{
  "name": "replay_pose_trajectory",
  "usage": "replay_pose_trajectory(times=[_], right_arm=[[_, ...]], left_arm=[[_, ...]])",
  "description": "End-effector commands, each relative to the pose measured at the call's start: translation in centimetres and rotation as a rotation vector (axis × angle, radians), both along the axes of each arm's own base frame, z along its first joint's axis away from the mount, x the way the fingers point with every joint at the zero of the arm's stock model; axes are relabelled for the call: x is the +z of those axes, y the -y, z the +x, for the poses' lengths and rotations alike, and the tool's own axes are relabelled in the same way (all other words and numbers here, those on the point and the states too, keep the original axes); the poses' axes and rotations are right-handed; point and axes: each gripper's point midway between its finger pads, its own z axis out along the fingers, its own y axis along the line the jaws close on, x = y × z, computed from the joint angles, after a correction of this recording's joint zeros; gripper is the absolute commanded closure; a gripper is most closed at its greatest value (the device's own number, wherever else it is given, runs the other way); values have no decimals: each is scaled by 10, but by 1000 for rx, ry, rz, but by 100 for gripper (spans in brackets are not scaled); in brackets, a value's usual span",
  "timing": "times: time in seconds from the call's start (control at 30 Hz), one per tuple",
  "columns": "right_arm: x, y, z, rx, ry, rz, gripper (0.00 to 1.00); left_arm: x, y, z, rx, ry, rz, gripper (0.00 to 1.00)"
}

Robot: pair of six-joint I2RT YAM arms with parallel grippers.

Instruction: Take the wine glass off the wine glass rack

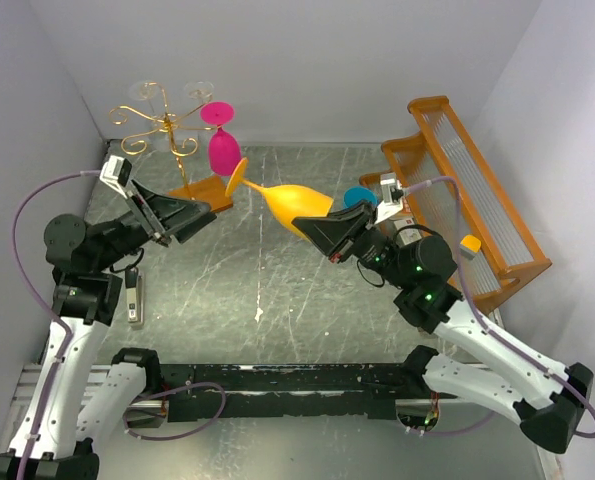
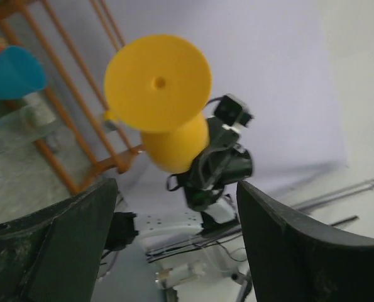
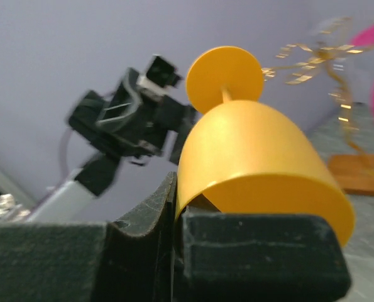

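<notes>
Top: yellow wine glass (image 1: 292,203) is off the wine glass rack (image 1: 162,125), held horizontal above the table (image 1: 277,300) between the 2 arms, with its foot toward the left gripper (image 1: 212,205). The right gripper (image 1: 322,232) pinches the bowl rim. 1 pink glass (image 1: 222,140) hangs on the rack.
Left wrist: fingers (image 2: 67,245) spread wide, glass foot facing the camera, no contact.
Right wrist: fingers (image 3: 262,264) clamped on the bowl wall.

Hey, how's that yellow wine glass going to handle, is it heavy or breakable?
Probably light: the right gripper holds the yellow wine glass out sideways by its rim alone. Opaque and matte, so likely plastic, not brittle.
</notes>
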Motion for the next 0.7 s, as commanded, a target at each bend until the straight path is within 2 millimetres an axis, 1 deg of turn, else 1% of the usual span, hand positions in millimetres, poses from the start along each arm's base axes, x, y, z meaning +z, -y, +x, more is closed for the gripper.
replay_pose_trajectory(times=[0.0, 0.07, 0.1, 0.23, 0.27, 0.33, 0.37, 0.47, 0.6, 0.67], right_arm=[[-63, 21, 42, -276, -78, -332, 100], [-90, 26, 46, -304, -113, -459, 100], [-100, 28, 47, -310, -125, -517, 100], [-142, 41, 51, -327, -167, -798, 100], [-156, 46, 50, -320, -185, -878, 100], [-166, 52, 48, -306, -201, -987, 100], [-177, 56, 48, -296, -221, -1050, 100], [-198, 71, 43, -284, -284, -1209, 100], [-221, 93, 37, -317, -422, -1355, 100], [-231, 97, 30, -292, -498, -1387, 100]], left_arm=[[-65, -7, 18, 112, -123, 249, 13], [-79, -11, 23, 146, -149, 291, 12], [-84, -13, 26, 163, -161, 307, 11], [-100, -23, 39, 238, -193, 367, 11], [-102, -24, 42, 250, -200, 375, 11], [-104, -26, 48, 269, -205, 384, 11], [-106, -27, 51, 276, -206, 388, 12], [-106, -26, 58, 281, -205, 389, 12], [-109, -24, 61, 263, -214, 387, 13], [-110, -24, 61, 258, -212, 392, 13]])
